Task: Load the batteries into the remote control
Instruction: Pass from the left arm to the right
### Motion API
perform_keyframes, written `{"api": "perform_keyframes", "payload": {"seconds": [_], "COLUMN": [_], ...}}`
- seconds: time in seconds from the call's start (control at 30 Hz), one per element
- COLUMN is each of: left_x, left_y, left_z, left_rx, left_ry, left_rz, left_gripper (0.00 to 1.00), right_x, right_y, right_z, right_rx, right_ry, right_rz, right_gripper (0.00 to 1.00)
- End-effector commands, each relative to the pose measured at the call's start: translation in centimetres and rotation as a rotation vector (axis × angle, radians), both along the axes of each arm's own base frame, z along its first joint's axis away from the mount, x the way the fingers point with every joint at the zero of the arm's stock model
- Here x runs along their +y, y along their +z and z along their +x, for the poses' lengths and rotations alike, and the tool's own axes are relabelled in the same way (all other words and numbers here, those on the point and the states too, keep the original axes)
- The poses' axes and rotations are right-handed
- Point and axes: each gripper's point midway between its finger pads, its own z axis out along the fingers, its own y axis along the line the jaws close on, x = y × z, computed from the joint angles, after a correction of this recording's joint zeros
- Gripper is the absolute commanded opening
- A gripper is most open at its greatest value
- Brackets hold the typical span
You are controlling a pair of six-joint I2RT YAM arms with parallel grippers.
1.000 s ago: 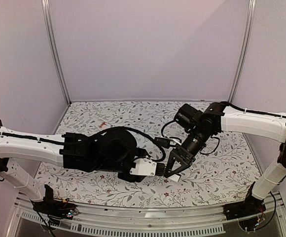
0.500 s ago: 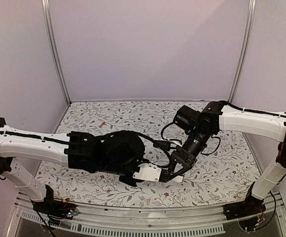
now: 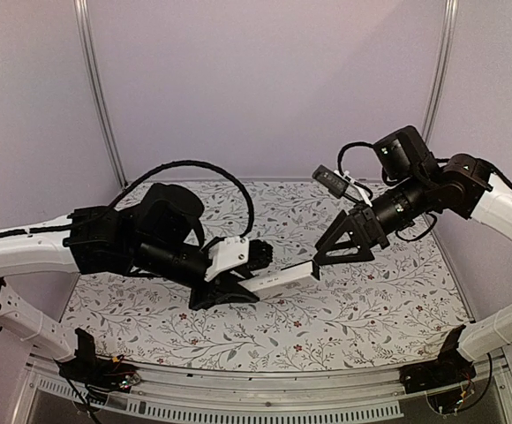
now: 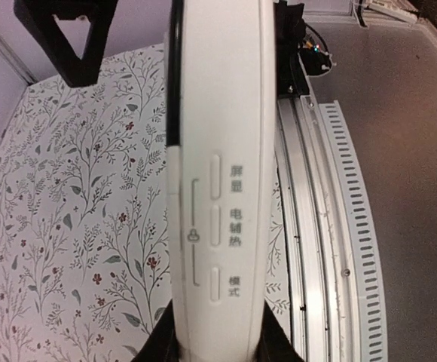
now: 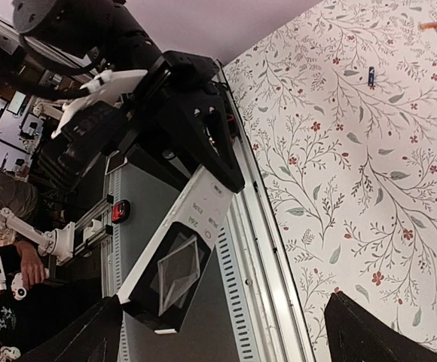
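The remote control (image 3: pixel 287 280) is a long white bar held up off the floral table, and my left gripper (image 3: pixel 249 284) is shut on its near end. In the left wrist view its button face (image 4: pixel 218 188) fills the middle, with my left gripper (image 4: pixel 215 351) clamped on it from both sides. The right wrist view shows its black screen end (image 5: pixel 169 279) pointing toward my right gripper (image 5: pixel 222 302), which is open with nothing in it. In the top view, my right gripper (image 3: pixel 331 253) hangs just beyond the remote's far tip. A tiny dark stick (image 5: pixel 371 75) lies on the table; whether it is one of the batteries I cannot tell.
The floral tabletop (image 3: pixel 371 300) ends at a metal rail (image 3: pixel 265 389) along the near edge. A small orange-red bit (image 3: pixel 184 223) lies at the back left of the table. Purple walls close off the back and sides.
My left arm has lifted the remote a little higher. The right gripper has opened wide and pulled back up and to the right.
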Motion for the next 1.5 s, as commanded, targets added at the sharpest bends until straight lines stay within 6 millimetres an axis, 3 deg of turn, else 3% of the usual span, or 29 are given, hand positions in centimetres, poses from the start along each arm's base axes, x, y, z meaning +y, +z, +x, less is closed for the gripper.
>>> {"api": "perform_keyframes", "payload": {"seconds": [0.0, 0.23, 0.53, 0.8, 1.03, 1.1, 1.23, 1.3, 1.47], "left_x": [-0.2, -0.8, -1.8, -2.0, -1.7, -1.5, -1.0, -0.9, 1.3], "left_y": [2.6, 5.1, 5.8, 7.3, 7.1, 7.1, 7.2, 7.1, 6.9], "left_z": [-0.5, 0.8, 1.9, 3.8, 4.9, 5.3, 6.1, 6.5, 8.7], "left_rx": [0.210, 0.367, 0.468, 0.497, 0.539, 0.553, 0.577, 0.578, 0.454], "left_ry": [0.005, 0.033, 0.085, 0.152, 0.194, 0.207, 0.237, 0.257, 0.440], "left_rz": [-0.136, -0.290, -0.431, -0.581, -0.622, -0.638, -0.658, -0.653, -0.616], "left_gripper": [0.00, 0.00, 0.00, 0.00, 0.01, 0.09, 0.42, 0.54, 0.60], "right_x": [-0.1, 0.8, 2.4, 4.1, 4.9, 5.0, 5.0, 4.8, 3.1], "right_y": [2.1, 3.1, 6.5, 7.0, 6.2, 5.9, 5.7, 5.5, 3.9], "right_z": [0.6, 1.6, 3.7, 5.0, 5.2, 5.3, 5.6, 6.2, 9.6], "right_rx": [-0.065, -0.080, -0.126, -0.062, -0.004, 0.000, -0.004, -0.009, 0.008], "right_ry": [-0.039, -0.087, -0.181, -0.199, -0.186, -0.188, -0.206, -0.235, -0.425], "right_rz": [0.073, 0.163, 0.362, 0.467, 0.465, 0.458, 0.450, 0.440, 0.353], "right_gripper": [0.95, 0.92, 0.85, 0.48, 0.12, 0.05, 0.01, 0.00, 0.00]}}
